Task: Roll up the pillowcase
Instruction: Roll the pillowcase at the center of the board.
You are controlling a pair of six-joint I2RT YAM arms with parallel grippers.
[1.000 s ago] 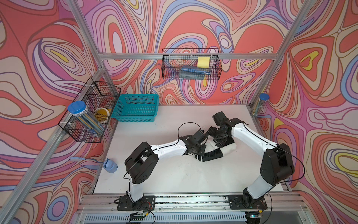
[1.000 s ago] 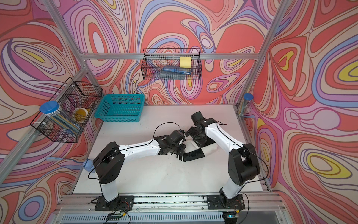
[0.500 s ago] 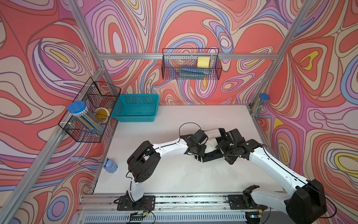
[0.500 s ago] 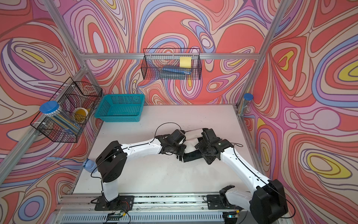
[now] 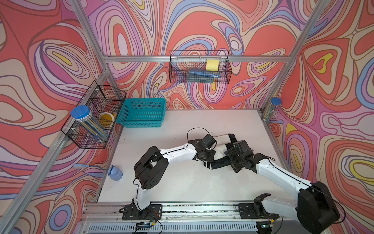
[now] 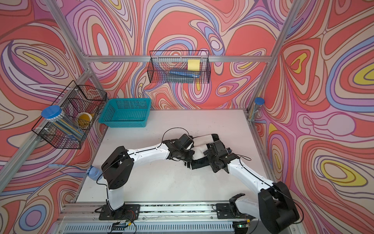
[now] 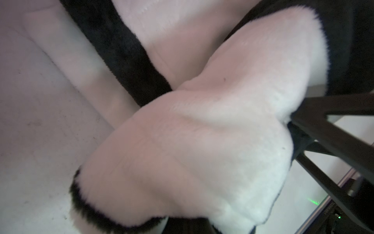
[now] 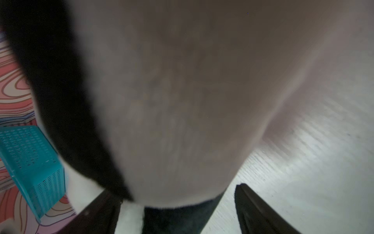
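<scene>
On the white tabletop [image 5: 182, 182], the partly rolled pillowcase [image 5: 220, 139] lies just right of the middle. Both top views hide the tips. Only the right wrist view shows the right tool [image 8: 177, 189] spread astride it. The left tool [image 5: 206, 160] is pressed together.

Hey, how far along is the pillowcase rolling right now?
Partly done: the pillowcase is only partly rolled on the table, with much of the cloth still lying flat. In hand: the left tool is shut, apparently pinching a white fold at one end, while the right tool stands open astride the roll. Remaining, probably: roll up the rest of the cloth and let go.
</scene>
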